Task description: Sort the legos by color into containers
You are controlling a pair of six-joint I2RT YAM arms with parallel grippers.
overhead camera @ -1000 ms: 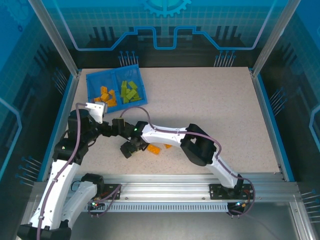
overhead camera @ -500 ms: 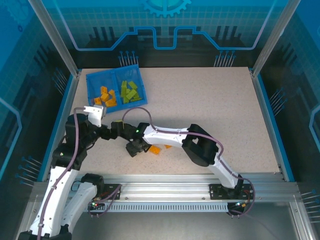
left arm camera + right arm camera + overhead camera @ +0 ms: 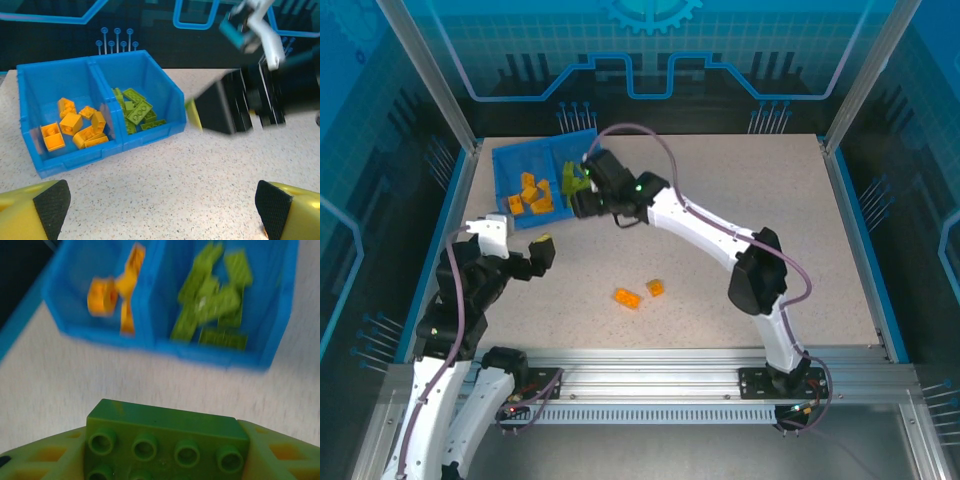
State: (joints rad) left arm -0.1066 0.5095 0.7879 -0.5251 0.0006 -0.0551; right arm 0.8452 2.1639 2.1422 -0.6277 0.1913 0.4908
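**Green brick gripped; tray partly covered**

My left gripper (image 3: 542, 250) stands wide open with nothing between its pads (image 3: 50, 205), which the left wrist view cuts off at the bottom corners. It hangs over the table (image 3: 770, 220), near the tray (image 3: 505, 160). The tray's left compartment holds orange bricks (image 3: 75, 127), and the right one holds green bricks (image 3: 137, 110). From above, my right gripper (image 3: 582, 190) covers part of the green side. The right wrist view is smeared, yet the grip is plain. My fingers (image 3: 45, 460) are clamped on the ends of a green brick (image 3: 167, 437), studs toward the camera, just beside the tray's near right corner. Two loose orange bricks (image 3: 627, 298) lie on the table further right, well apart from both grippers.
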